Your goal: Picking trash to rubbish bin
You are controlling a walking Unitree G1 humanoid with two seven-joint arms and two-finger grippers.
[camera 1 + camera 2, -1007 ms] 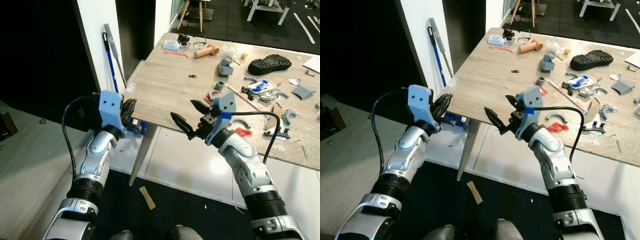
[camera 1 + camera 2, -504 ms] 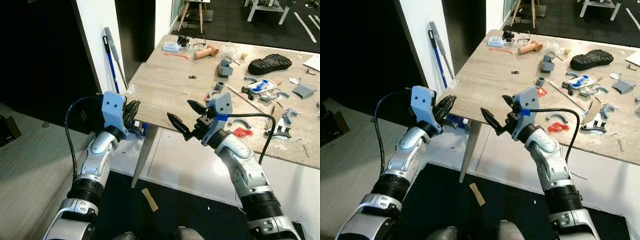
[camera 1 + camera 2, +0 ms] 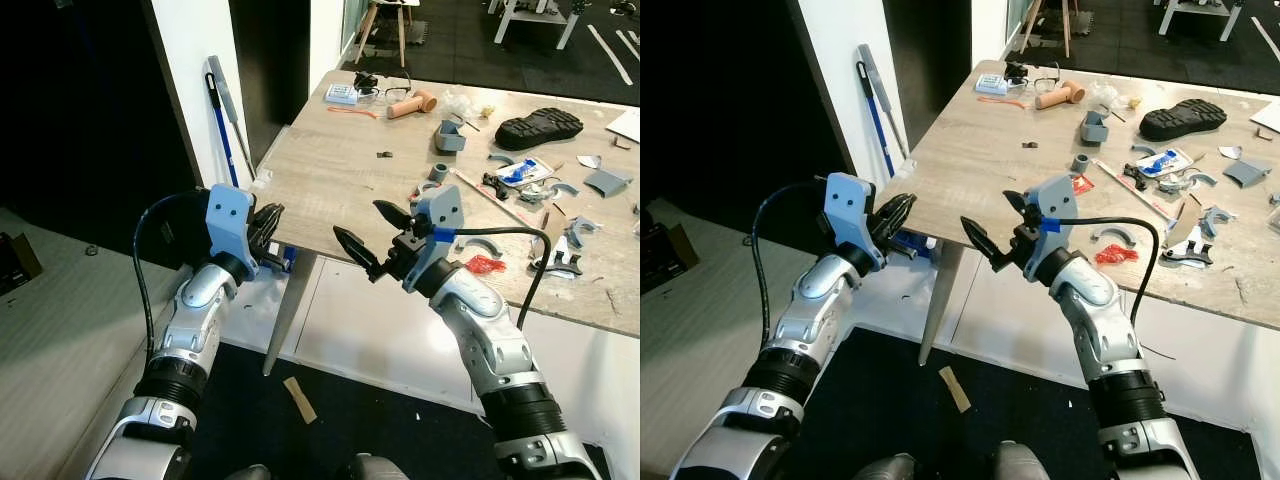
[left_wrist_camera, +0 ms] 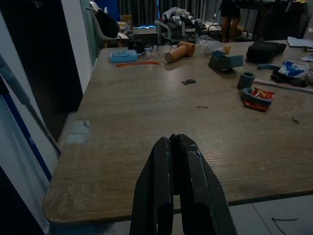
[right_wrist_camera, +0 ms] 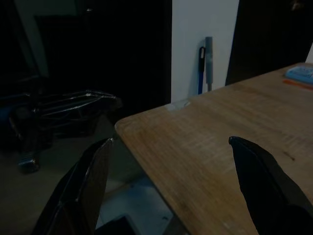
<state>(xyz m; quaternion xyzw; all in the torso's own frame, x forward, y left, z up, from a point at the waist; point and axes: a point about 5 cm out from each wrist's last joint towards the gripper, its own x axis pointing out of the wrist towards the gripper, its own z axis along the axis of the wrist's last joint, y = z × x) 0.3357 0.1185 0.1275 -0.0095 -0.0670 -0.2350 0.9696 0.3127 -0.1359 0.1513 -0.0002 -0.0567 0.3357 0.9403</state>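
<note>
- Step in hand, I'd judge: approach / search. Nothing is picked up, and no rubbish bin can be made out.
- Left end effector [image 3: 268, 222]: fingers pressed together, empty, hovering just off the near-left corner of the light wood-grain table [image 3: 340, 170]. In the left wrist view the closed black fingers [image 4: 177, 171] point across the top toward the clutter.
- Right end effector [image 3: 372, 236]: jaws spread wide, empty, held over the table's near edge, a bit in from that corner (wrist view: one finger over the wood, the other beyond the corner).
- Likeliest trash: small red-and-white crumpled snack wrapper [image 3: 425, 189], mid-table toward the right, touching a grey tape ring. Flat, creased, glossy; looks light and probably slippery.
- A second candidate is the red crinkled scrap [image 3: 484, 265] near the front edge, right of the right arm. Thin and loose-looking.
- Other clutter, prob. not trash: black rubber shoe sole [image 3: 540, 127] at far right, tan cylindrical wooden handle [image 3: 412, 103] near the far edge, small blue flat box [image 3: 342, 91] at the far-left corner, grey plastic parts scattered along the right side.
- Blue-handled mop [image 3: 223, 120] leans on the white wall left of the table.
- Next move calls for: extend the right arm forward and rightward to a wrapper, come down from above w/ jaws open, pinch on a raised crease, then locate the bin.
</note>
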